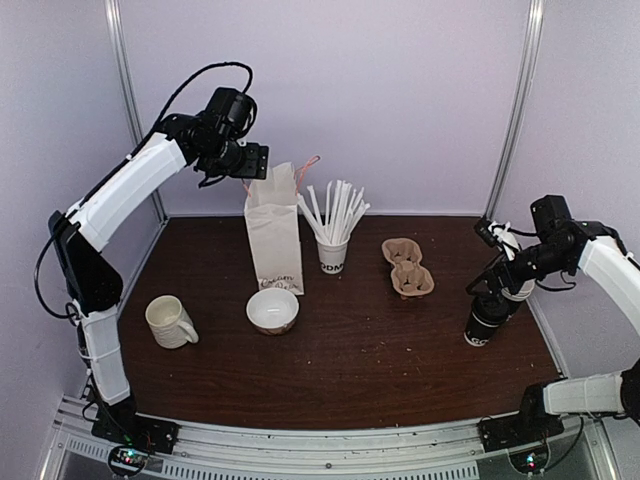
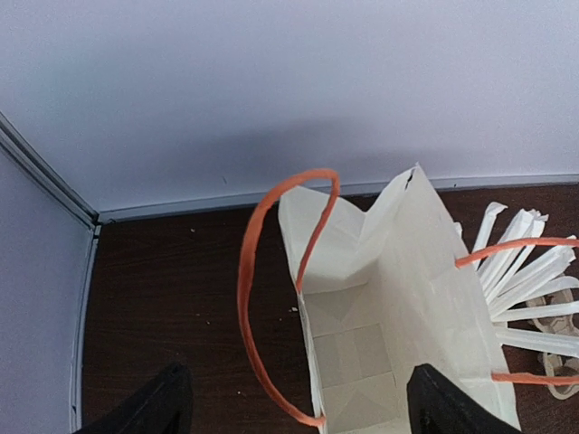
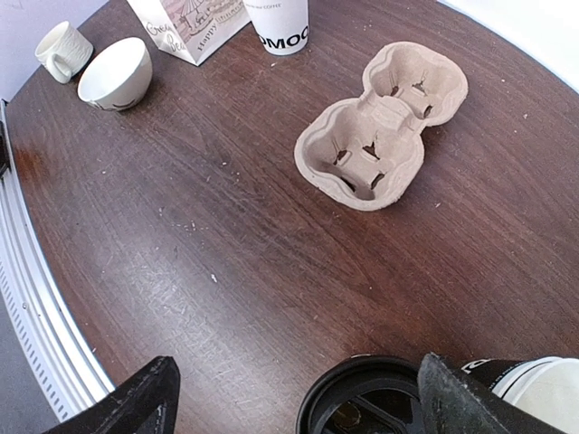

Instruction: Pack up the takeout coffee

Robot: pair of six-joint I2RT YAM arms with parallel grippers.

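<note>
The left tool (image 2: pixel 298 375) is being held spread above the bag (image 2: pixel 389 307) at 11 o'clock; the right tool (image 3: pixel 294 362), also spread, over the takeout coffee (image 1: pixel 483 326) at the 3 o'clock edge of the table (image 1: pixel 380 360).

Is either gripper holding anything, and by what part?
Nothing is held: the right gripper is open over the coffee lid, the left gripper open above the bag.

The takeout coffee (image 1: pixel 486 328) stands right of the carrier (image 1: pixel 407 266).
</note>
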